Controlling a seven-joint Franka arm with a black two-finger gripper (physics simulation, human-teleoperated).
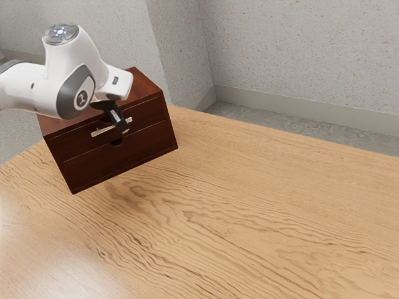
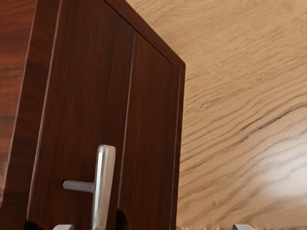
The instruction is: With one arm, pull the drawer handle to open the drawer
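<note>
Wood with a bold wavy grain makes up the table (image 1: 262, 212), which takes up most of the exterior view. Behind it, speckled grey walls (image 1: 299, 43) meet in a corner, with a pale skirting (image 1: 312, 106) along their foot and a strip of grey floor (image 1: 299, 124) below that.

A dark brown cabinet (image 1: 142, 84) stands on the table at the exterior view's upper left, turned at an angle. It has two fronts, one above the other. The upper one is the drawer (image 1: 146, 115), and its silver bar handle (image 1: 103, 131) runs along the middle. That front looks level with the lower drawer (image 1: 124, 156), with only a thin seam between them.

The white arm (image 1: 37, 87) comes in from the exterior view's left and partly covers the cabinet's top. Its black gripper (image 1: 121, 126) hangs right at the handle, towards the bar's end nearer the exterior view's right.

In the wrist view the handle (image 2: 103, 187) stands close on its short post against the drawer (image 2: 81, 96), with the lower drawer (image 2: 153, 143) beside it and the table (image 2: 240, 96) beyond the cabinet's edge. Two grey fingertips (image 2: 241, 226) show well apart, and the bar sits between them, nearer one tip. They are spread wide and clamp nothing; whether either touches the bar cannot be told
</note>
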